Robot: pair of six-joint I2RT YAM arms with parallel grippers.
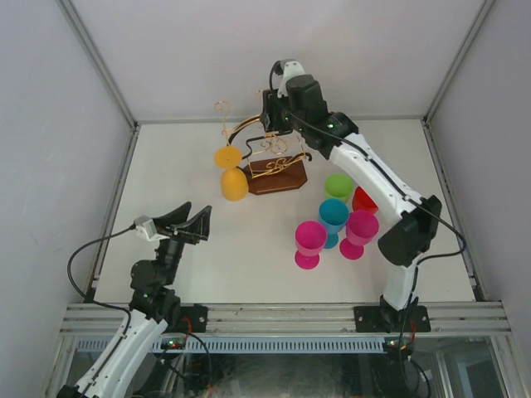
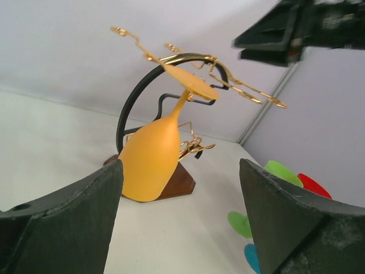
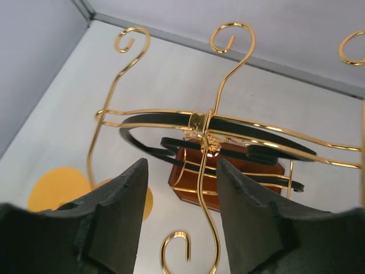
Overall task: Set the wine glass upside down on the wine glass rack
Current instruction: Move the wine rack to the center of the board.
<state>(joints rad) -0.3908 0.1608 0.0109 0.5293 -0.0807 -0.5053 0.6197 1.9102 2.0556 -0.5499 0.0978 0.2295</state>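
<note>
White tabletop [image 1: 166,191], wine glass [image 1: 233,184] hanging bowl-down (stem tilted) from rack [image 1: 278,176], left gripper [image 1: 197,217], right gripper [image 3: 181,177], jaws released.

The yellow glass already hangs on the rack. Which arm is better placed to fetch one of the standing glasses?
Right, probably. The standing glasses are grouped on its side, beside the right arm; the left arm is across the table. Both pairs of jaws are open.

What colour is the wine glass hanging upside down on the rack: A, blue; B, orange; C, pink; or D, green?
B: the orange wine glass hangs bowl down, its foot caught in the gold wire arms of the wine glass rack.
</note>
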